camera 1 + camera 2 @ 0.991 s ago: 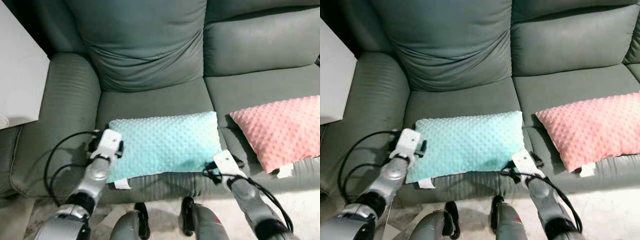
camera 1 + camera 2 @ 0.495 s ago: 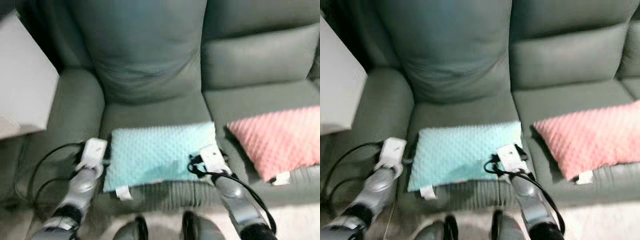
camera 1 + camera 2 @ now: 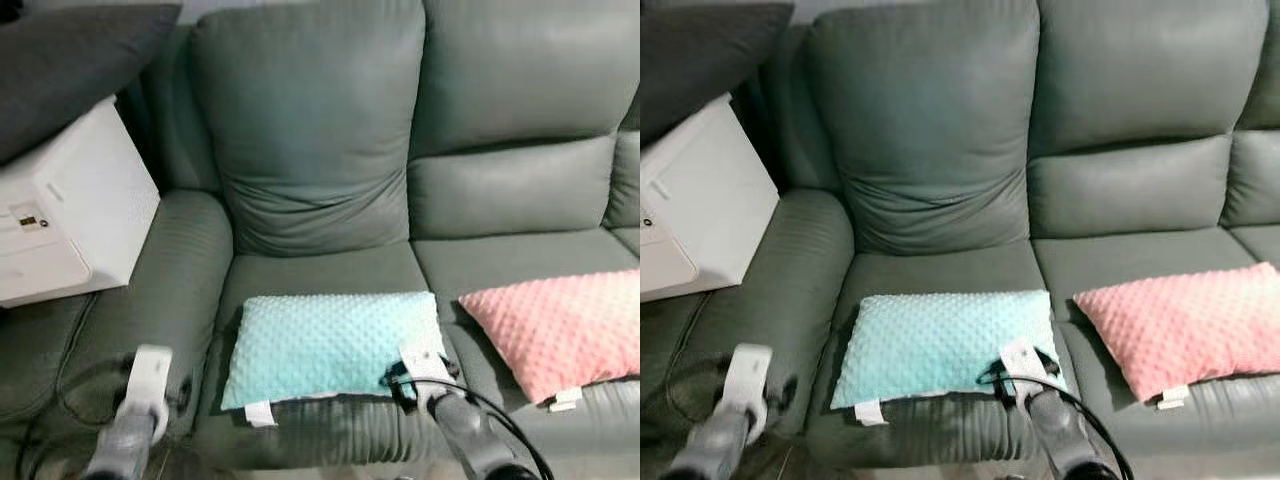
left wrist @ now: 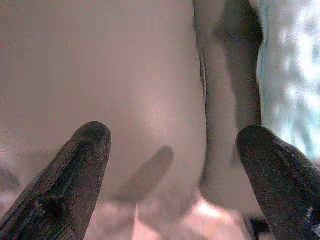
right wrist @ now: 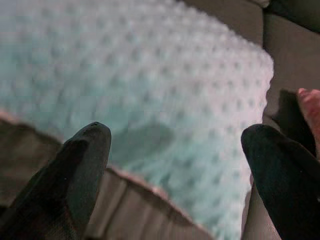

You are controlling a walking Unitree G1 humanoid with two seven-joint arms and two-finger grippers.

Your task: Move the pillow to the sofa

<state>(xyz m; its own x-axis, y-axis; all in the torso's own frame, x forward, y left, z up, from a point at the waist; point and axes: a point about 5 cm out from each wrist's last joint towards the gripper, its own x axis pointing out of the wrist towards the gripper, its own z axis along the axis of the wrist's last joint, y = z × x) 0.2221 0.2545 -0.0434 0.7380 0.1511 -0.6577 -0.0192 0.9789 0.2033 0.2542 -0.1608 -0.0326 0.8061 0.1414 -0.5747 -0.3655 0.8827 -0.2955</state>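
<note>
A light teal dotted pillow (image 3: 330,343) lies flat on the left seat of the grey-green sofa (image 3: 320,150), a white tag at its front left corner. My right gripper (image 5: 177,170) hovers open over the pillow's front right part, nothing held; its wrist (image 3: 425,365) sits at that corner. My left gripper (image 4: 175,170) is open beside the sofa's left armrest (image 3: 160,270), clear of the pillow (image 4: 287,75), with its wrist (image 3: 145,380) low by the armrest front.
A pink dotted pillow (image 3: 560,330) rests on the seat to the right. A white box-like appliance (image 3: 65,215) stands left of the armrest, with a dark cushion (image 3: 70,50) above it.
The camera has tilted up and back, showing more of the sofa. Only the left gripper has drawn back from the teal pillow's side; it now sits apart by the armrest. The pillow stays on the seat.
</note>
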